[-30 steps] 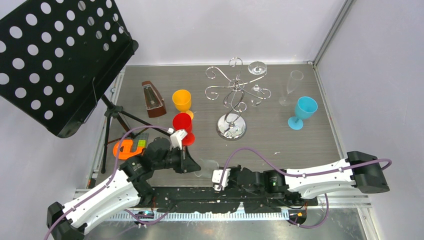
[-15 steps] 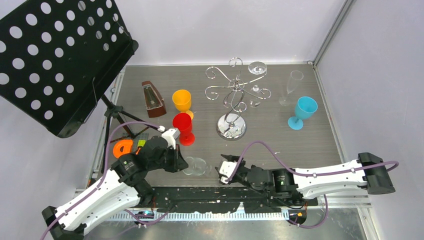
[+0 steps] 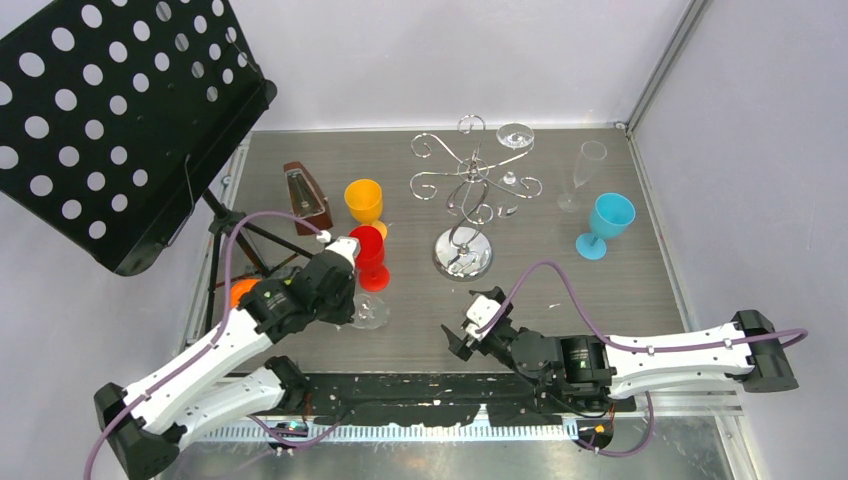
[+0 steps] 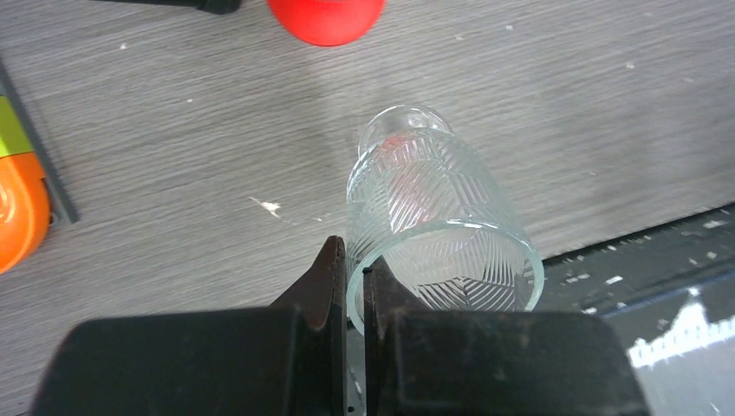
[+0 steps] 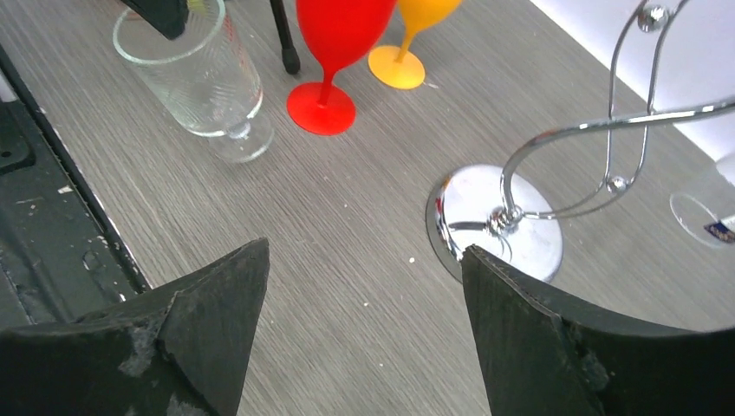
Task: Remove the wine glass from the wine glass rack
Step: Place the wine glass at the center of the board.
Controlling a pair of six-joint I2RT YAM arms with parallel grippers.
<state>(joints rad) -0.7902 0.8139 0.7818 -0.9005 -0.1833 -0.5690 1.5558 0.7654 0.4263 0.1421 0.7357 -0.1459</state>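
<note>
The glass (image 4: pixel 438 221), clear with a cut pattern, is off the rack (image 3: pixel 470 185). It sits to the near left of the rack's mirrored base, just to the near side of the red goblet (image 3: pixel 366 252). The left end effector (image 4: pixel 355 279) is clamped on its rim: one finger is outside the bowl and one inside, pressed together with only the glass wall between them. In the right wrist view the glass leans, with its short foot down at the table (image 3: pixel 600 290) and its mouth tipped up toward the left end effector. Whether the foot truly rests on the table cannot be told. The right end effector (image 5: pixel 364 303) holds nothing and its fingers are spread wide apart. It hangs well above the table on the near side of the rack base, well apart from the glass, which is off to its left. A hung glass (image 3: pixel 515 134) is on a far right arm of the rack, foot upward. The orange goblet (image 3: pixel 364 197) stands left of the rack, just beyond the red one, and a metronome (image 3: pixel 305 198) stands further left. A flute (image 3: pixel 585 175) and a blue goblet (image 3: pixel 610 215) stand to the right of the rack. A black music stand (image 3: pixel 110 110) rises far to its left.
</note>
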